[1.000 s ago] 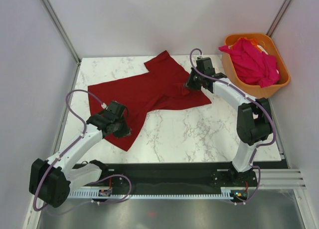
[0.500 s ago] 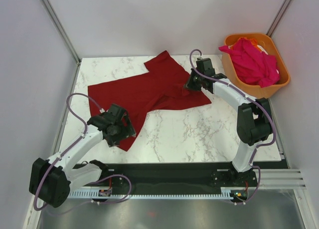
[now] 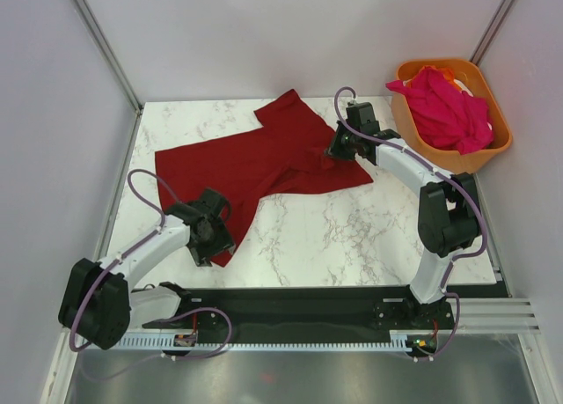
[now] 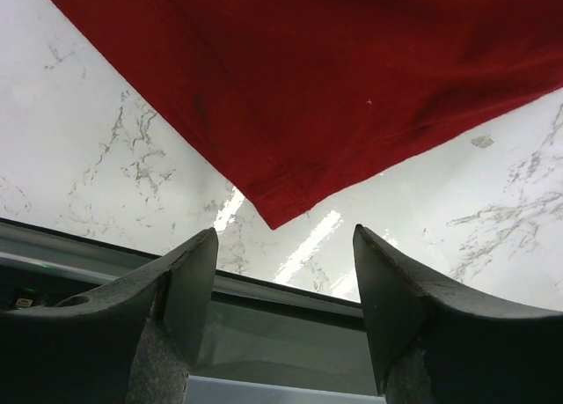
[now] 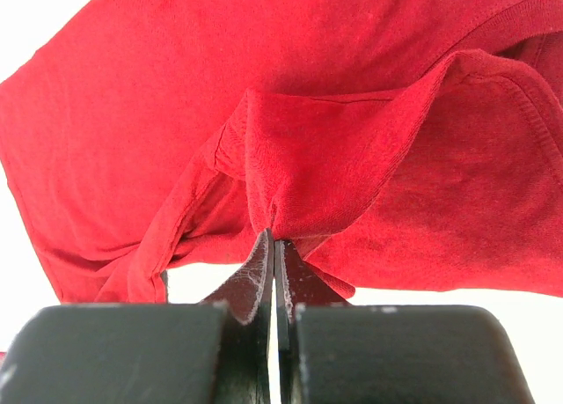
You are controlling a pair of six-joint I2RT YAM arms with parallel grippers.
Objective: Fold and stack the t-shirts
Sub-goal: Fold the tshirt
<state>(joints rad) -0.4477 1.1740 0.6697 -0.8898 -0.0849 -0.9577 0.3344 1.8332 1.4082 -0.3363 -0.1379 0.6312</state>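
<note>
Spreading across the marble bench (image 3: 352, 237), the dark red t-shirt (image 3: 255, 157) lies mostly flat, running from about nine o'clock up toward twelve, with one corner trailing down to seven o'clock. Over on the right, the right pincer (image 3: 333, 151) is clamped tight on a bunched fold of that red cloth, and the wrist view shows the fabric (image 5: 334, 157) peaking up from between the closed tips. Down at seven o'clock the left pincer (image 3: 214, 246) stands wide, nothing between its fingers (image 4: 189, 272); the shirt's pointed corner (image 4: 273, 215) sits just ahead of the gap, lying on the marble. Up at two o'clock, the magenta pink t-shirt (image 3: 449, 109) is heaped in the orange tub (image 3: 493, 149), spilling over its rim.
</note>
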